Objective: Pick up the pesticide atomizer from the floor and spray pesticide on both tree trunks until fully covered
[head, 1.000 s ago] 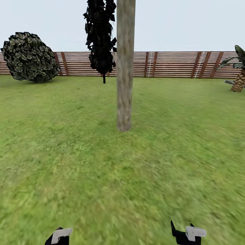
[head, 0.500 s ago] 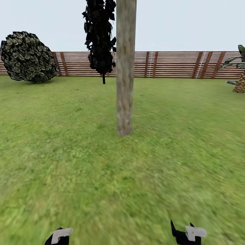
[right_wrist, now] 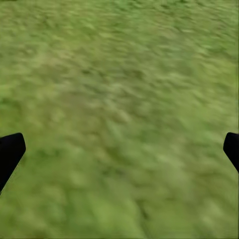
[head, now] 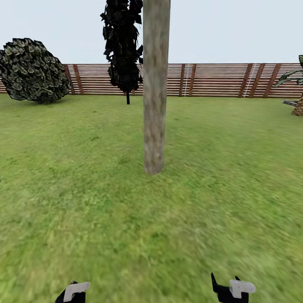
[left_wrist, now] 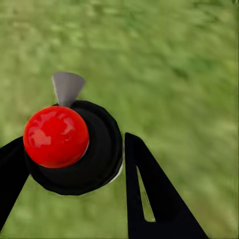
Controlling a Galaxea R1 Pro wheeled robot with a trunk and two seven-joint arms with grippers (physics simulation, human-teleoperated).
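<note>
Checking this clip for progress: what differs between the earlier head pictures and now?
The whole head view has shifted: the tree trunk looks larger and its base sits lower, while the bush and palm slide outward, so the robot has rolled closer. The left hand stays shut on the atomizer; the right hand stays open over the grass.

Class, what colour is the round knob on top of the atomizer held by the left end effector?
Glossy red knob on the black atomizer, best in the left wrist view.
</note>
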